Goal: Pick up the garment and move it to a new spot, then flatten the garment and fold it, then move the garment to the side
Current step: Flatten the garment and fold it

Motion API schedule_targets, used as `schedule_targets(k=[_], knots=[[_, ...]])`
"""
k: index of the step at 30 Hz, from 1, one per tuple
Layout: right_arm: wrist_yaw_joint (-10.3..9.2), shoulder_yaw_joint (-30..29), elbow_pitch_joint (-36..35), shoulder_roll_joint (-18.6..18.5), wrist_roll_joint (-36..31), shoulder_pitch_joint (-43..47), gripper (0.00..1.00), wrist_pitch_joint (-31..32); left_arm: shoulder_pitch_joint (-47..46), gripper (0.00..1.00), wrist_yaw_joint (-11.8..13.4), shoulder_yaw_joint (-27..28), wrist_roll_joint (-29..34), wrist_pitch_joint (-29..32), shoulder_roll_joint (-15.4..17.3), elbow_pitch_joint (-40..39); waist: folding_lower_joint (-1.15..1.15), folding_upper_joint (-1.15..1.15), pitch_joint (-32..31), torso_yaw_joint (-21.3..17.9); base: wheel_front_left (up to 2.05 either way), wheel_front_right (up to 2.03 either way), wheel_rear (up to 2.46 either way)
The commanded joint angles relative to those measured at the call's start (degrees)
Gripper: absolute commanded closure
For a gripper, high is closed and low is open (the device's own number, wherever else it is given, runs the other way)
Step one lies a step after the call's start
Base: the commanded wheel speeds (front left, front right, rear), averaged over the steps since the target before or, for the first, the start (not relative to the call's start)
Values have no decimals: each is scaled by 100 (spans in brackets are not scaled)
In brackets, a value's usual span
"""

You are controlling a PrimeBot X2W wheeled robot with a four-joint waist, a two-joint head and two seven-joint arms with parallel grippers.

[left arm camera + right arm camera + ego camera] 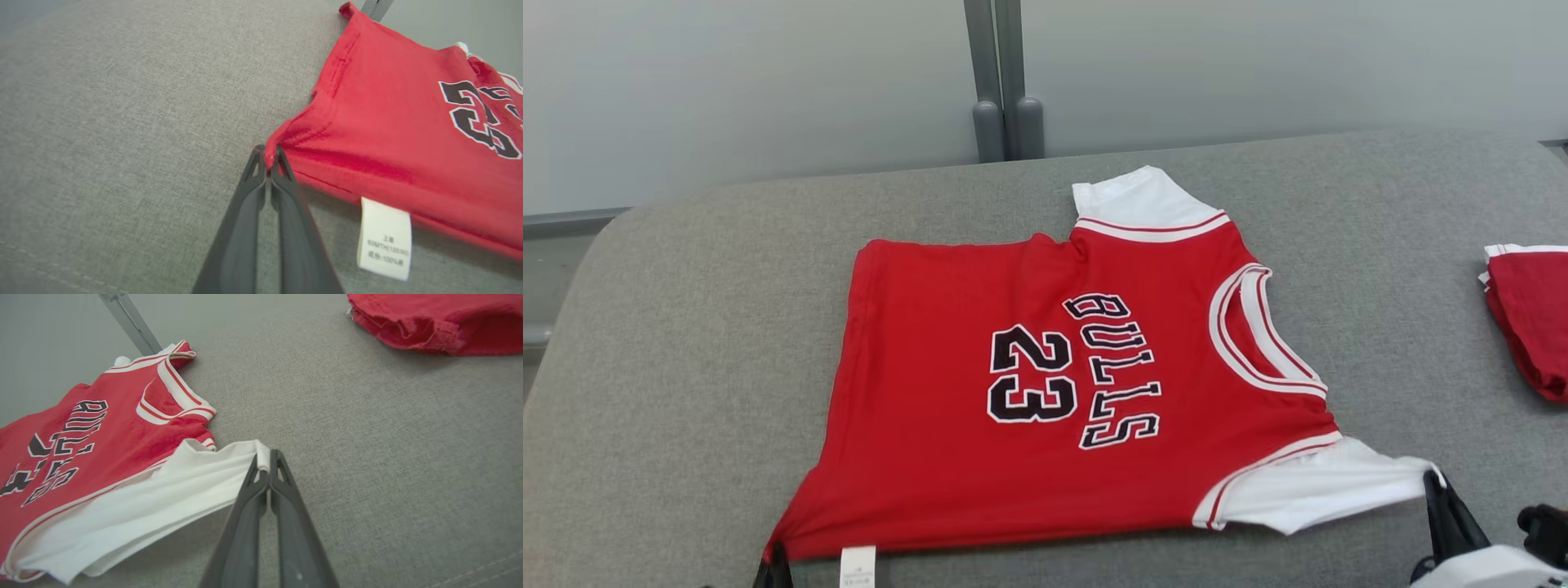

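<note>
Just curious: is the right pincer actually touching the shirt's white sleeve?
Touching. The right wrist view shows the right pincer shut on the tip of the white sleeve of the shirt.

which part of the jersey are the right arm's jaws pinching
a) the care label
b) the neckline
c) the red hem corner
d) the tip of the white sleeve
d: the right wrist view shows the right jaws shut on the tip of the white sleeve of the jersey.
</note>
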Motion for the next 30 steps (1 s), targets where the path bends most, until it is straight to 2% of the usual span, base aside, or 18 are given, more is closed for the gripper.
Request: schedule_targets(k=[1, 5, 9, 19, 30], knots=[[-45, -14, -139, -55, 53, -220, 100, -41, -132, 100, 22, 42, -77, -2, 109, -148, 0, 0, 124, 32, 0, 0, 0], [-43, 96, -303, -38, 62, -737, 100, -36, -564, 100, 27, -82, -56, -2, 94, -537, 0, 0, 365, 55, 0, 0, 0], [-37, 236, -152, -46, -34, -1418, 100, -36, -1054, 100, 83, -275, 11, -1, 88, -626, 0, 0, 623, 81, 0, 0, 0], [-37, 287, 681, -46, -432, -2855, 100, -35, -2090, 100, 274, -689, 101, -1, 83, 6, 0, 0, 1185, 94, 0, 0, 0], [-36, -39, 1338, 14, -913, -3671, 100, -35, -2787, 100, 280, -1004, 116, -1, 82, 335, 0, 0, 1552, 148, 0, 0, 0]])
